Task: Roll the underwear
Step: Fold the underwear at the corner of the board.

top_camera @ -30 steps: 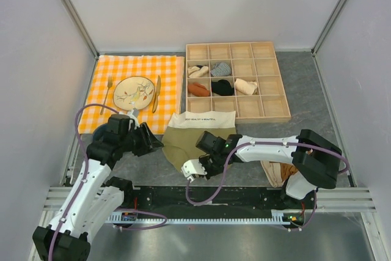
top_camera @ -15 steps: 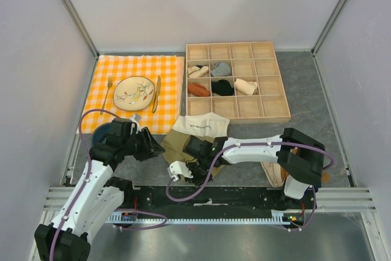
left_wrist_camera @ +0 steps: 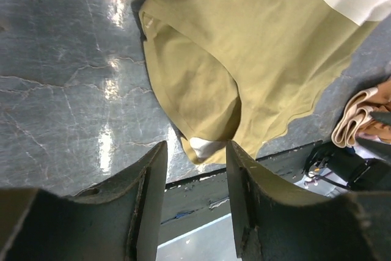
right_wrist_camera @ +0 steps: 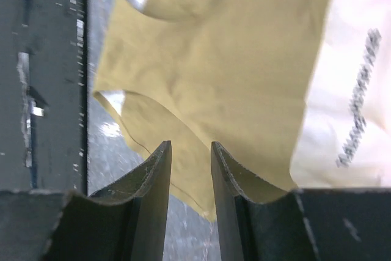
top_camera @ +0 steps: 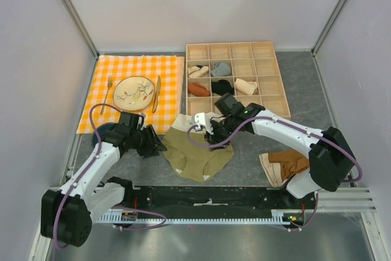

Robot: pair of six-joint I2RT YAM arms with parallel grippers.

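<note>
The olive-khaki underwear (top_camera: 197,156) lies flat on the grey table near the front edge, its cream waistband (top_camera: 185,123) on the far side. My left gripper (top_camera: 156,145) is open and empty at the garment's left edge; in the left wrist view the gripper (left_wrist_camera: 195,151) hovers over the underwear (left_wrist_camera: 244,65). My right gripper (top_camera: 205,129) is open and empty over the waistband end; in the right wrist view the gripper (right_wrist_camera: 190,149) is just above the olive fabric (right_wrist_camera: 220,71) and the printed waistband (right_wrist_camera: 348,90).
A wooden compartment tray (top_camera: 272,109) with several rolled garments stands behind. An orange checked cloth (top_camera: 122,68) with a plate (top_camera: 133,92), fork and knife is at the back left. Rust-brown and pink garments (top_camera: 285,164) lie by the right arm's base.
My right gripper has swung from the near side of the underwear to its far waistband end. The underwear now lies spread nearer the front edge. My left gripper has stayed at its left edge.
</note>
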